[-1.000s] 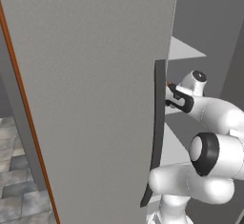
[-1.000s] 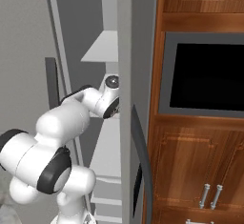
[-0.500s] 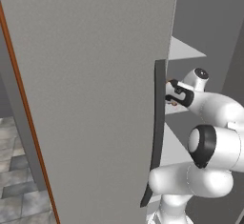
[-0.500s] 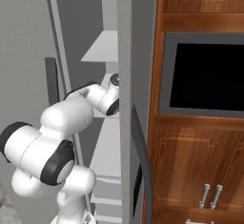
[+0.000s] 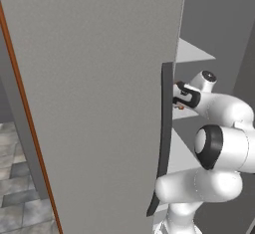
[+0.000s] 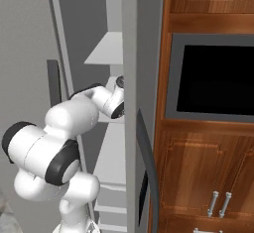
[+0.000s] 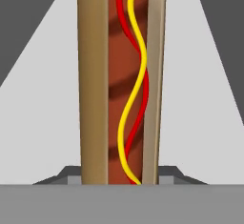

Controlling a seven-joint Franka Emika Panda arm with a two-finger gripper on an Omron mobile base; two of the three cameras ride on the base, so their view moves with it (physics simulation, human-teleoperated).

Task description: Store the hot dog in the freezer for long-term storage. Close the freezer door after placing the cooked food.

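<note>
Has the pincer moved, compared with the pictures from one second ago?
Yes. In the left base view, the pincer has moved slightly upward, and still lies close beside the dark handle of the freezer door, shut on the hot dog.

Hot dog (image 7: pixel 121 82): tan bun, yellow-red squiggles; freezer door (image 5: pixel 99 103) grey.

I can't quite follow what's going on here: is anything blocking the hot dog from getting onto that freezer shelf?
Nothing visible does. The hot dog is held in the end effector, which is shut on it and already reaching past the open freezer door. In the hand view a bare white shelf lies right behind it.
</note>
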